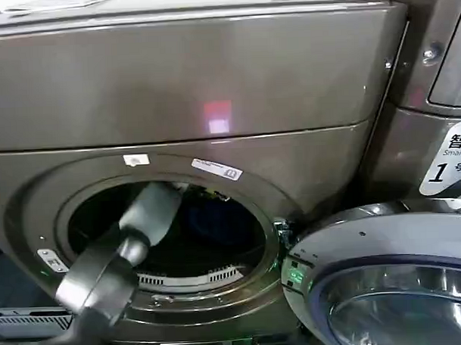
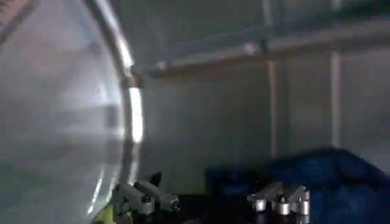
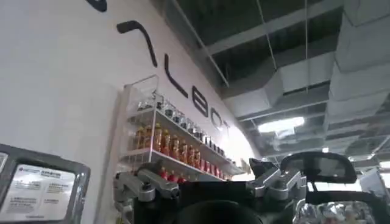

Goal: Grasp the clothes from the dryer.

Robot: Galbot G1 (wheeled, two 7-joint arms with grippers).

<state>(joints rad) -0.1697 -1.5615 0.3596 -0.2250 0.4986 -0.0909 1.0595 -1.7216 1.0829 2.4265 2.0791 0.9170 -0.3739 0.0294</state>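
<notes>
The bronze-grey dryer (image 1: 175, 91) stands with its porthole open and its glass door (image 1: 386, 288) swung down to the right. My left arm (image 1: 152, 213) reaches through the porthole into the drum. Inside, a dark navy garment (image 2: 329, 176) lies low in the drum, also glimpsed past the arm (image 1: 217, 218). My left gripper (image 2: 216, 204) is open just in front of it, with nothing between its fingers. A sliver of yellow-green cloth (image 2: 106, 214) shows beside one finger. My right gripper (image 3: 210, 189) is open and empty, pointing up toward the ceiling, away from the dryer.
The drum's shiny rim (image 2: 131, 109) curves close beside the left gripper. A second bronze machine with a white "1" sticker (image 1: 446, 165) stands at the right. A wall shelf of bottles (image 3: 177, 149) is seen past the right gripper.
</notes>
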